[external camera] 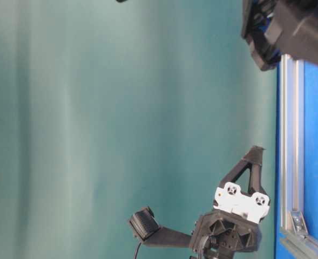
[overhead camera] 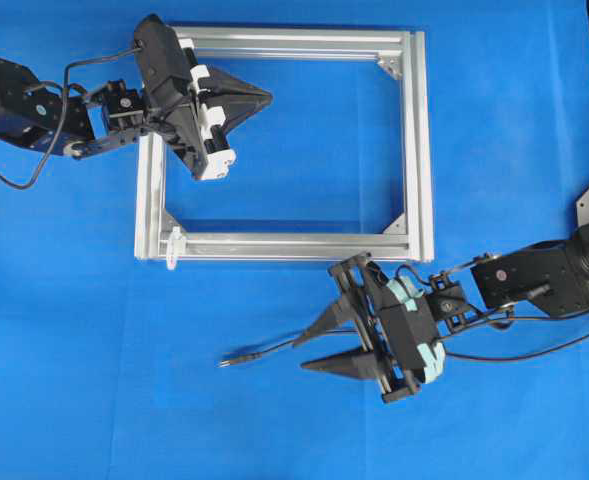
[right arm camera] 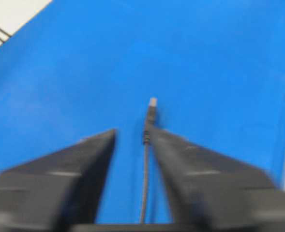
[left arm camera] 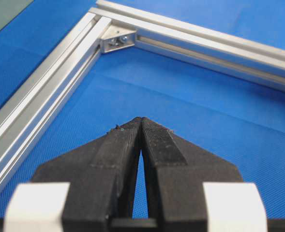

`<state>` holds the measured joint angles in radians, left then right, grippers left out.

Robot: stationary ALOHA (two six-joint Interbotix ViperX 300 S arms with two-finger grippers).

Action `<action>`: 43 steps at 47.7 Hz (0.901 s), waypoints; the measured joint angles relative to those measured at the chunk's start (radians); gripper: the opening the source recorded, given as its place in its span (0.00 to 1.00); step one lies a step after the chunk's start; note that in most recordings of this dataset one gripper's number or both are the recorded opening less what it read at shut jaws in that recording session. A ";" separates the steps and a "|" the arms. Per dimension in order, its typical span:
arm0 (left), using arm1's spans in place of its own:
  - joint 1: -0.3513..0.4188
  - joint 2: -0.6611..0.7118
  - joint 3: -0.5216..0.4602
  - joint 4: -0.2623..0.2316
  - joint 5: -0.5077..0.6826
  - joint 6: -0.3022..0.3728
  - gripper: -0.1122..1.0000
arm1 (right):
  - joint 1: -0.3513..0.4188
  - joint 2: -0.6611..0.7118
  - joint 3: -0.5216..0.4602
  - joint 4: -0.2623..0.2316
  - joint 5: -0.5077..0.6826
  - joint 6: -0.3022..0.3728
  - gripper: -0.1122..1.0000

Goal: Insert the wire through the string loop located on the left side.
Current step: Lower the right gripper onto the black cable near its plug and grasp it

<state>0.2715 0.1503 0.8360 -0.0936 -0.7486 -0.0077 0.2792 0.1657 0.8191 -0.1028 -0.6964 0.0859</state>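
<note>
Blue cloth point(overhead camera: 304, 420) underfoot, with a silver frame point(overhead camera: 417, 140) lying flat on it, a rectangle of aluminium rails with brackets point(overhead camera: 390, 66) in the corners. Over the frame's upper left part, the left gripper point(overhead camera: 266, 98), fingers pressed together to a point and clamped on nothing, aimed toward the frame's inside; from the left wrist, the two fingertips point(left arm camera: 141, 126) meeting above bare cloth, a corner bracket point(left arm camera: 117, 39) ahead and to the left. At the frame's lower left corner, the loop point(overhead camera: 173, 247), small and white, fastened to the rail and poking out past its outer edge. Below the frame, well apart from the loop, the wire point(overhead camera: 274, 350) lying on the cloth, its plug point(overhead camera: 230, 362) pointing left, the cable running right toward the right arm. Around the wire, the right gripper point(overhead camera: 319, 346), jaws apart, one finger point(overhead camera: 326, 320) on the frame side of the cable and the other on the far side; from the right wrist, blurred, the wire point(right arm camera: 145, 164) between the two dark fingers point(right arm camera: 200, 166), close against the right-hand one, plug tip point(right arm camera: 152, 102) out beyond them; touching or not, cannot tell. From table level, a gripper and another dark part of the robot by the frame rail point(external camera: 291, 135), against a green backdrop point(external camera: 105, 118).
</note>
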 measured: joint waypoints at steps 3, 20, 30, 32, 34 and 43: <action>0.000 0.000 0.000 0.000 0.000 0.000 0.10 | 0.000 0.000 0.000 0.011 0.006 -0.002 0.73; 0.000 0.000 0.000 0.002 0.000 0.002 0.10 | -0.002 0.023 -0.029 0.046 0.021 0.000 0.93; 0.000 0.000 0.002 0.000 0.000 0.002 0.10 | -0.002 0.141 -0.089 0.089 0.021 0.003 0.93; 0.000 0.000 0.002 0.000 0.000 0.000 0.10 | -0.002 0.163 -0.100 0.097 0.021 0.005 0.93; 0.000 0.000 0.003 0.000 0.000 0.000 0.10 | -0.002 0.178 -0.107 0.104 0.021 0.005 0.93; -0.002 0.000 0.009 0.000 0.000 0.002 0.10 | -0.002 0.218 -0.123 0.129 0.021 0.005 0.93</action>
<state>0.2700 0.1503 0.8452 -0.0936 -0.7486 -0.0061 0.2777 0.3835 0.6964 0.0261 -0.6750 0.0905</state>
